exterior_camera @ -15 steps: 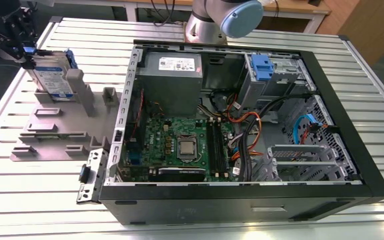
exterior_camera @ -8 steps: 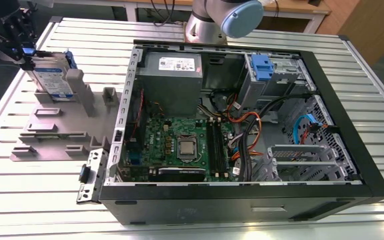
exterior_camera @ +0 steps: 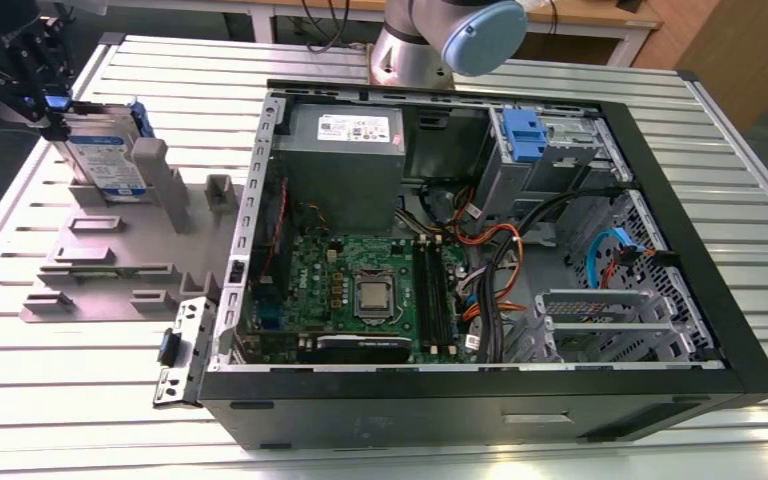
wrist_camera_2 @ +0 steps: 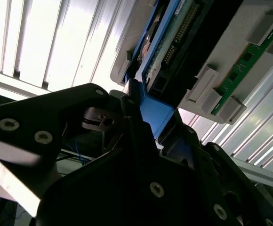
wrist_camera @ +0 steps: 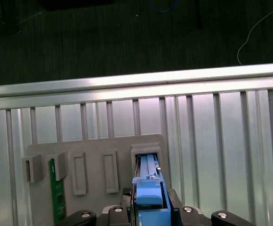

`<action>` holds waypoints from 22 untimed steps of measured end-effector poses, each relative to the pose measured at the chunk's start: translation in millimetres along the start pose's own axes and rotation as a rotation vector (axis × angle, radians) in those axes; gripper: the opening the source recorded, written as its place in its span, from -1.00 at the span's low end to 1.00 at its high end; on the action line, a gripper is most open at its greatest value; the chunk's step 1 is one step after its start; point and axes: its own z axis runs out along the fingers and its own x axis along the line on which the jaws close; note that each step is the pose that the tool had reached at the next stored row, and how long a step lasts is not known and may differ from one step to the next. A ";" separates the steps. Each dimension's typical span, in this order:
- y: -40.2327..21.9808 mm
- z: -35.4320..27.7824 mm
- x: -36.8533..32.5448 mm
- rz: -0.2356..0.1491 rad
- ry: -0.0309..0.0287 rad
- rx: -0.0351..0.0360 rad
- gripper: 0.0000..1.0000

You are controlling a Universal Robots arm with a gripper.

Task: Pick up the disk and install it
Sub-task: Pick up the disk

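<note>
The disk [exterior_camera: 101,160] stands upright in the holder [exterior_camera: 111,255] beside the case [exterior_camera: 491,405].

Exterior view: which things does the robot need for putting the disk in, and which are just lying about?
For the job: disk, end effector gripping it, grey holder, open computer case.
Just lying about: green memory stick, power supply box, motherboard, slatted table.
</note>
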 end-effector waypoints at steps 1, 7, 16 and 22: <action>0.0 0.0 0.0 0.000 0.0000 0.0000 -0.19; 0.0 0.2 0.0 0.001 0.0000 -0.0001 -0.07; -0.2 0.7 -3.6 0.017 0.0002 -0.0005 -0.07; -0.2 0.7 -3.7 0.017 0.0003 -0.0006 -0.24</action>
